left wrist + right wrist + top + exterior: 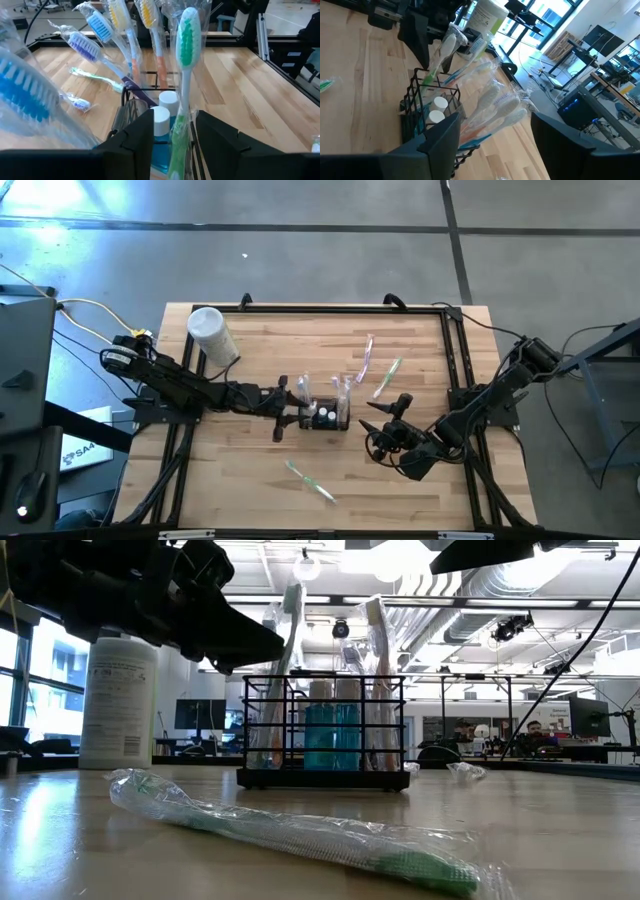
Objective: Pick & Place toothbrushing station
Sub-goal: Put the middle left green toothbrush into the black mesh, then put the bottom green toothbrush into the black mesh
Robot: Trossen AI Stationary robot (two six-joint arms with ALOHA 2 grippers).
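Note:
The toothbrushing station, a black wire caddy (325, 418) (322, 730) (420, 107), stands upright at the table's middle. It holds several plastic-wrapped toothbrushes and two white-capped blue bottles (161, 122). A green wrapped toothbrush (186, 45) (436, 70) stands in the caddy's left end, its handle end down inside. My left gripper (173, 117) (292, 412) comes level from the table's left. Its fingers are open on either side of that brush's handle, with a gap showing on each side. My right gripper (490, 150) (385, 425) hovers open just right of the caddy, holding nothing.
A white cylindrical container (212, 335) (118, 700) stands at the far left. Two loose wrapped toothbrushes (370, 360) (388, 377) lie far right of the caddy. Another green one (308, 480) (290, 830) lies near the front edge. A black frame rail (455, 350) borders the table.

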